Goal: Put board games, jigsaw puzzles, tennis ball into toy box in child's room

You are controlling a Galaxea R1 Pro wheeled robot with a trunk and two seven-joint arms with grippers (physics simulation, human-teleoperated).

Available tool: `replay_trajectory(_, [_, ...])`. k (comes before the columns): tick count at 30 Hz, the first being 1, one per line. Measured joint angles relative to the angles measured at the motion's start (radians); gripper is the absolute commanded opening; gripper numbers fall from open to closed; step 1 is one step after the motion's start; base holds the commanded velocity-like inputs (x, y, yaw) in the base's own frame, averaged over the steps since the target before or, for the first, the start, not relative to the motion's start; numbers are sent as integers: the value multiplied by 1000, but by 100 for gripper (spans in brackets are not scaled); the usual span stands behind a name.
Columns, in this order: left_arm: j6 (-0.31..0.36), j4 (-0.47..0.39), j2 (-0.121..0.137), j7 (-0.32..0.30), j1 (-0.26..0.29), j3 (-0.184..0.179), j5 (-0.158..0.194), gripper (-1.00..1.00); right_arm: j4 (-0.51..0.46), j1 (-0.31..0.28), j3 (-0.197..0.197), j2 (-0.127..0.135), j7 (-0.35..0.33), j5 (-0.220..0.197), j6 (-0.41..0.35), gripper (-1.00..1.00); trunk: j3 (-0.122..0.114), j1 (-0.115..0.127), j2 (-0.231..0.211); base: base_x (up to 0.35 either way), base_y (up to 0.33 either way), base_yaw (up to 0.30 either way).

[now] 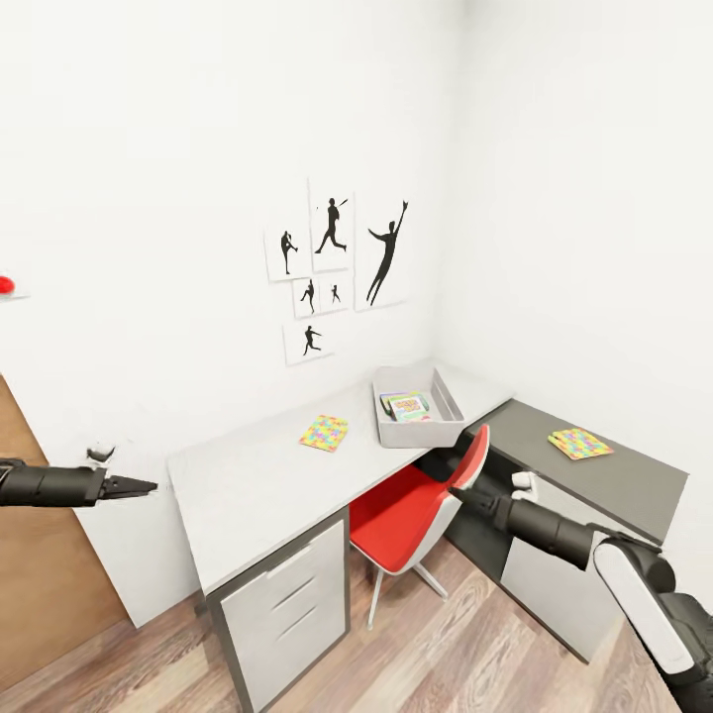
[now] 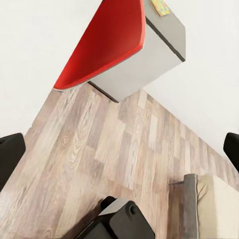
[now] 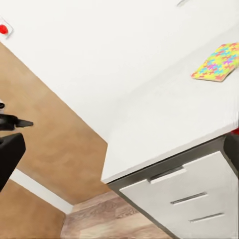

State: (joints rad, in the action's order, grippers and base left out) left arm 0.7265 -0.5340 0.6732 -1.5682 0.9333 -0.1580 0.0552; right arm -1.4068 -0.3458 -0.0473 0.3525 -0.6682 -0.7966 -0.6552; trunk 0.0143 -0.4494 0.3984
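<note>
The grey toy box [image 1: 418,408] stands on the light part of the corner desk [image 1: 248,485], with a colourful board game [image 1: 407,406] lying inside it. One jigsaw puzzle [image 1: 324,433] [image 3: 217,62] lies flat to the left of the box. A second jigsaw puzzle [image 1: 580,443] [image 2: 160,6] rests on the dark desk wing at the right. My left gripper [image 1: 139,486] hangs empty in the air left of the desk, its fingers [image 2: 10,154] spread wide, so it is open. My right gripper [image 1: 463,493] is open and empty beside the red chair's back. The tennis ball is out of view.
A red chair [image 1: 414,507] [image 2: 104,45] is tucked into the desk corner between my arms. Drawers [image 1: 289,594] [image 3: 189,194] sit under the light desk. A brown door [image 1: 40,584] is at the left, with a small red object [image 1: 5,285] on the wall above it. Wood floor [image 2: 114,144] spreads below.
</note>
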Motion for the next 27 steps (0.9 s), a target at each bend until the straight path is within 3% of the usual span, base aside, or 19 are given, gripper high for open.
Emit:
replay_trajectory(1, [-8,0,23,-2,-2,1,37,100,5,0,-6,-2,-11,34,14,100,0,0,0,0,0,0])
replay_trajectory(3, [-15,2,49,-1,-5,1,89,100,11,0,-11,-3,-23,62,33,100,0,0,0,0,0,0])
replay_trajectory(4, [-21,4,73,1,-8,0,146,100,15,0,-16,-5,-35,80,52,100,0,0,0,0,0,0])
replay_trajectory(6, [-27,7,96,1,-14,0,199,100,19,0,-23,-5,-49,92,68,100,0,0,0,0,0,0])
replay_trajectory(7, [-34,11,117,1,-22,0,242,100,22,0,-29,-6,-61,100,79,100,0,0,0,0,0,0])
replay_trajectory(11, [-46,20,157,1,-43,0,305,100,32,0,-40,-6,-82,112,92,100,0,0,0,0,0,0])
replay_trajectory(17, [-47,33,176,1,-54,-4,325,100,50,0,-44,-7,-94,116,101,100,0,0,0,0,0,0])
replay_trajectory(21, [-47,87,181,1,-57,-10,307,100,72,0,-44,-6,-97,115,127,100,0,0,0,0,0,0])
replay_trajectory(23, [-48,114,180,1,-57,-12,276,100,81,0,-44,-5,-101,114,138,100,0,0,0,0,0,0])
replay_trajectory(27, [-56,171,172,18,-57,-15,159,100,104,1,-44,-5,-112,113,146,100,0,0,0,0,0,0])
